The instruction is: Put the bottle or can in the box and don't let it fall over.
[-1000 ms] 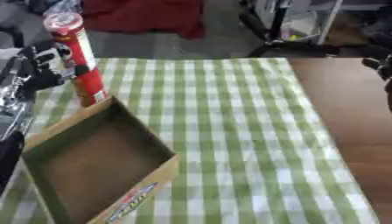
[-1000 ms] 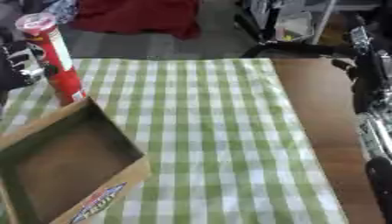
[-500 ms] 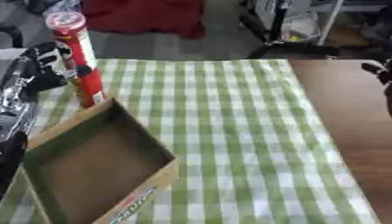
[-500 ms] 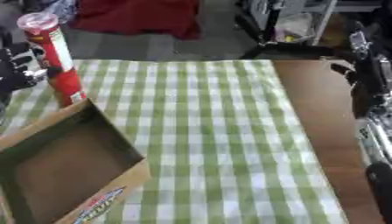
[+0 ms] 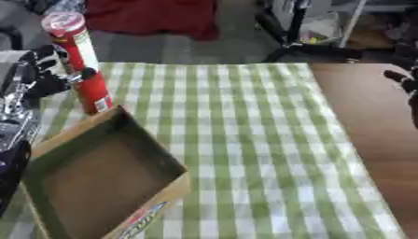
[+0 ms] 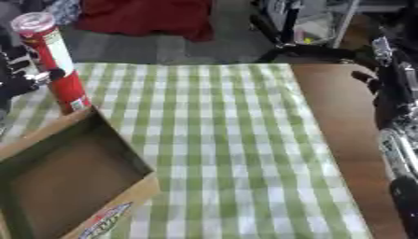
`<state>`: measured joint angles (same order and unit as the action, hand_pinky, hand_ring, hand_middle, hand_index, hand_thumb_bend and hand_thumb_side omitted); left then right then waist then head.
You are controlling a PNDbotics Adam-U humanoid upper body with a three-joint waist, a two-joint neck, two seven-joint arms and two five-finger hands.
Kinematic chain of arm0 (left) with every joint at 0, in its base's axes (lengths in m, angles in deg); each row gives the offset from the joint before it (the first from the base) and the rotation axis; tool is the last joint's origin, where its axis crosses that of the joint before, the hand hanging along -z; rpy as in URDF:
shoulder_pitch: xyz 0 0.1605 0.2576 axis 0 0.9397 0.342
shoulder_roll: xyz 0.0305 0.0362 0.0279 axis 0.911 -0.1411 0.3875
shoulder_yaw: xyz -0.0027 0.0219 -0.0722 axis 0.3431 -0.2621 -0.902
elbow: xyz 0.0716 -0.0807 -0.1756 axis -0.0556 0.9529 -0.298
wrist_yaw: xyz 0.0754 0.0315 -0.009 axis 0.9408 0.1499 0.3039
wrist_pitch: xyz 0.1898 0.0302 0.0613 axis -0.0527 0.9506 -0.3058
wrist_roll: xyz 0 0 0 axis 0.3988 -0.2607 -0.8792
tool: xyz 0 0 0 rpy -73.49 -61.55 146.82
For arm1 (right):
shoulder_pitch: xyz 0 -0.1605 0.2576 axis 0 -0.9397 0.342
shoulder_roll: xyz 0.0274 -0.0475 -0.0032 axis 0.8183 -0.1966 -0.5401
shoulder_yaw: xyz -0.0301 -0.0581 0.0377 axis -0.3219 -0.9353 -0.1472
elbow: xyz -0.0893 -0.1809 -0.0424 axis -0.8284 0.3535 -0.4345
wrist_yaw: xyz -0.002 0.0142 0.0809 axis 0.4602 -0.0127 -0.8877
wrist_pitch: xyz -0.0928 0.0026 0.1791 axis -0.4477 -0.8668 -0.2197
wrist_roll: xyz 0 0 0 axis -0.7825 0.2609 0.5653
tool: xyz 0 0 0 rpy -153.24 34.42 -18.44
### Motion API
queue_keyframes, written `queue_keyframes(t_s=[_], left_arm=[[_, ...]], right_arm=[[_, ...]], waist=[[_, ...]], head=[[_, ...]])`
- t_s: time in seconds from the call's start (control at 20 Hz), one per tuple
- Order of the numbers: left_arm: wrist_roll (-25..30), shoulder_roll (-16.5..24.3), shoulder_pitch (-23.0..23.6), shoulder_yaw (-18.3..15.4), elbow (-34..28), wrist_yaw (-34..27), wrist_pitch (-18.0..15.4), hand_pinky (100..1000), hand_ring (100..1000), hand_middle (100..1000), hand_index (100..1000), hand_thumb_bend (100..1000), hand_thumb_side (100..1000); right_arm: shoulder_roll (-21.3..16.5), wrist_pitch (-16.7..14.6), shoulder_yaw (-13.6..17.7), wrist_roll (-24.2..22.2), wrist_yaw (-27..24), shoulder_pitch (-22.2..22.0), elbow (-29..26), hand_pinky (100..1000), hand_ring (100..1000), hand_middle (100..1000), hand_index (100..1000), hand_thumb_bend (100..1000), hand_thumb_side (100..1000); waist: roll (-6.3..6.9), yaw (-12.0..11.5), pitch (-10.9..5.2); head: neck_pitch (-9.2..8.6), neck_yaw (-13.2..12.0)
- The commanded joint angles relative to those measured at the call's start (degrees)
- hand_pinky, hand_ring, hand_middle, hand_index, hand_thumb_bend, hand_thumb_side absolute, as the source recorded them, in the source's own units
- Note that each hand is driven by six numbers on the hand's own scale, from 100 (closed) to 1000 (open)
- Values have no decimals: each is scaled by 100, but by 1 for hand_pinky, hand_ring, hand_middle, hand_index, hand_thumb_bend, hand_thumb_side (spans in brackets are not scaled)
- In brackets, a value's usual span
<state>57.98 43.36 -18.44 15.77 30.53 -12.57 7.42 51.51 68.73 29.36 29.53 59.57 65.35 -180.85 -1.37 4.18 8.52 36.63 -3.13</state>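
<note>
From the left eye view, a tall red can (image 5: 80,65) with a pale lid stands upright at the far left of the green checked tablecloth (image 5: 245,140), leaning only a touch, its base just beyond the far corner of the open cardboard box (image 5: 98,177). The left hand (image 5: 45,70) reaches in from the left edge and has its dark fingers open around the can about halfway up, with a fingertip showing on the near face of the can. The box sits at the near left, tilted askew on the cloth, brown inside, with printed lettering along its near outer wall; nothing lies in it. To the right of the cloth runs a strip of bare brown table (image 5: 375,130), and at the right edge only a few dark fingers of the right hand (image 5: 406,80) show above that wood, well apart from the can and box. In the right eye view the can still reads as outside the box, touching or just beside its far corner; I cannot tell which. The right arm (image 6: 396,116) runs down the right edge over the wood, black with silver parts, and whether that hand's fingers are spread or closed I cannot tell.
</note>
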Motion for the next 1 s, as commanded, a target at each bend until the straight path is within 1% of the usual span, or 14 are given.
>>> queue_keyframes(t_s=[0.05,0.2,0.35,0.6,1.0], left_arm=[[-107,125,-108,-73,-72,17,7,1000,899,863,843,956,135],[-160,157,-110,-88,-74,7,25,1000,899,864,843,956,139],[-213,190,-155,-109,-15,3,44,1000,899,864,843,955,138],[-208,187,-308,-120,120,-89,31,1000,901,870,846,958,139],[-222,134,-451,-144,236,-284,-25,1000,907,871,844,967,145]], right_arm=[[-110,7,19,-9,-9,112,-129,840,865,846,864,272,713],[-113,7,17,-17,-8,114,-126,840,865,846,864,271,713],[-115,9,14,-25,-9,127,-126,841,866,846,865,272,713],[-101,10,14,-33,-13,169,-131,841,866,845,865,270,714],[-93,17,24,-29,-37,203,-125,842,866,846,865,272,716]], waist=[[17,-6,-65],[18,-13,-63],[8,-15,-48],[-19,4,14],[-27,41,116]], head=[[-46,-5],[-53,-7],[-103,-10],[-215,-27],[-312,-41]])
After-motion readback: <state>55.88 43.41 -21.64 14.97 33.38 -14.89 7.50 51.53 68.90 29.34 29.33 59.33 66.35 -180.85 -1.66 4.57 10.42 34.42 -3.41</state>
